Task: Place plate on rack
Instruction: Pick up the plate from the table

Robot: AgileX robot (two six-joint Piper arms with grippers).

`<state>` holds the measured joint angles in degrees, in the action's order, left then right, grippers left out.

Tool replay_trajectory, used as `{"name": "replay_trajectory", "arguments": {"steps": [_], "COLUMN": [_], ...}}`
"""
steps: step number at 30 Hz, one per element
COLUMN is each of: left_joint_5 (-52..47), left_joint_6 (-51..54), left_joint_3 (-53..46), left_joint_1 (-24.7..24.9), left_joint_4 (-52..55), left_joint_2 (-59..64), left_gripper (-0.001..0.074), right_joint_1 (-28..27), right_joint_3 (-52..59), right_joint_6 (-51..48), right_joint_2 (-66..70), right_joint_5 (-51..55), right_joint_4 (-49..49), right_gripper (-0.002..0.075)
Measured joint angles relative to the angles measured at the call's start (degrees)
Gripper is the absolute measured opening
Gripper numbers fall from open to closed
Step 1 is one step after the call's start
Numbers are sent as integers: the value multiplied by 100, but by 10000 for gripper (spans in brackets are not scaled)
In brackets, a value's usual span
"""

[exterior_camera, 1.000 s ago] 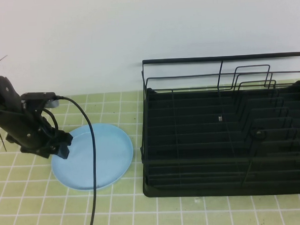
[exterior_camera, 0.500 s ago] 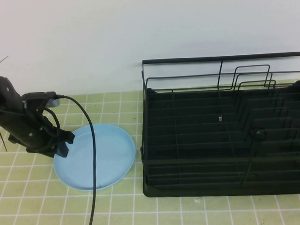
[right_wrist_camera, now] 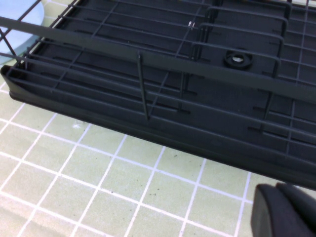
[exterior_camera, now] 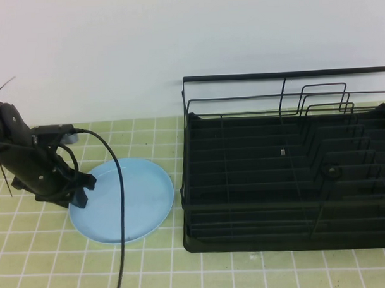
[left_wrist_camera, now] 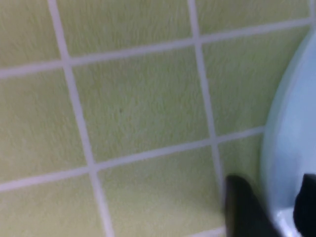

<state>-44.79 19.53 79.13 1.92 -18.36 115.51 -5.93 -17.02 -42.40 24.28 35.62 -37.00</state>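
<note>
The light-blue plate [exterior_camera: 132, 198] lies flat on the green tiled table, left of the black wire rack [exterior_camera: 288, 172]. My left gripper [exterior_camera: 81, 188] is down at the plate's left rim. In the left wrist view its two dark fingers [left_wrist_camera: 244, 210] stand either side of the plate [left_wrist_camera: 296, 123] rim, still partly open, with the left gripper [left_wrist_camera: 272, 200] low on the tiles. My right gripper [right_wrist_camera: 285, 210] is out of the high view; its wrist view shows it shut over the tiles, just in front of the rack [right_wrist_camera: 173, 74].
A black cable [exterior_camera: 121, 210] runs from the left arm across the plate towards the table's front edge. The rack's top rail [exterior_camera: 285, 74] and upright divider loops [exterior_camera: 324, 101] rise above its tray. A white wall stands behind.
My left gripper's fingers have closed in on the plate's left rim, and the arm has eased slightly right and lower. The plate slid a little to the right. The right arm is unmoved.
</note>
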Motion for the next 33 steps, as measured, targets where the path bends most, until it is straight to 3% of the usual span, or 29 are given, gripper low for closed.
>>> {"name": "replay_trajectory", "arguments": {"steps": [5, 10, 33], "left_joint_5": [-51, -2, 198], "left_joint_6": [0, 0, -124], "left_joint_3": [0, 0, 571], "left_joint_1": [0, 0, 0], "left_joint_4": [11, 24, -392], "left_joint_2": [63, 63, -411], "left_gripper": [139, 1, 0], "right_joint_1": [0, 0, 0], "right_joint_3": [0, 0, 0], "right_joint_6": [0, 0, 0], "right_joint_2": [0, 0, 0], "right_joint_5": [0, 0, 0], "right_joint_4": [0, 0, 0], "right_gripper": [-4, -4, -4]}}
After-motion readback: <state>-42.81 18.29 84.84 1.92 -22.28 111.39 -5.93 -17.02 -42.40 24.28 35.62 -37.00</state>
